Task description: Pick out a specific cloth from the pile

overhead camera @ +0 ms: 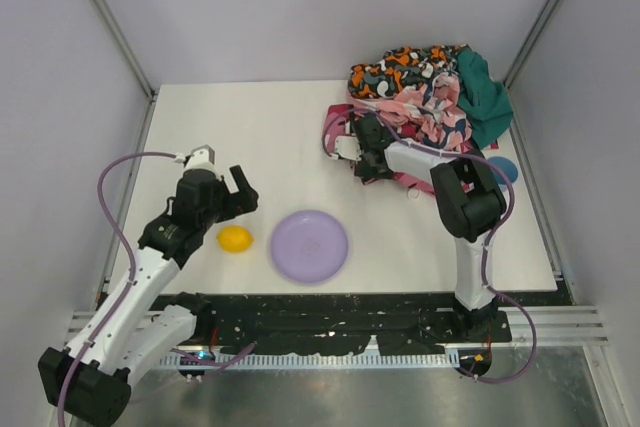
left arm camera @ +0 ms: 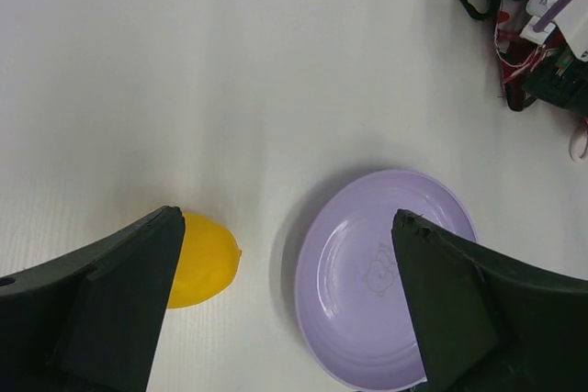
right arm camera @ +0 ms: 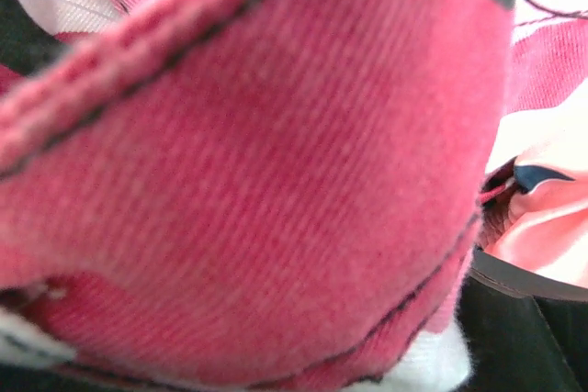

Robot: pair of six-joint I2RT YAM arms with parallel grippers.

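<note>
The pile [overhead camera: 425, 97] lies at the back right: an orange-and-dark piece, pink-white camouflage prints and a dark teal-green piece [overhead camera: 485, 92]. No light sky-blue cloth shows in any view. My right gripper [overhead camera: 355, 147] is pushed into the pile's near left edge. Pink ribbed fabric [right arm camera: 257, 172] fills the right wrist view and covers the jaws; only one dark finger [right arm camera: 524, 319] shows at the lower right. My left gripper [overhead camera: 243, 195] is open and empty, hovering above the table between a yellow lemon [left arm camera: 204, 259] and the purple plate [left arm camera: 367, 291].
The lemon [overhead camera: 235, 238] and purple plate [overhead camera: 310, 245] sit at the near middle of the white table [overhead camera: 250, 137]. A small blue round patch [overhead camera: 505, 169] shows by the right arm; I cannot tell what it is. Enclosure walls stand on three sides.
</note>
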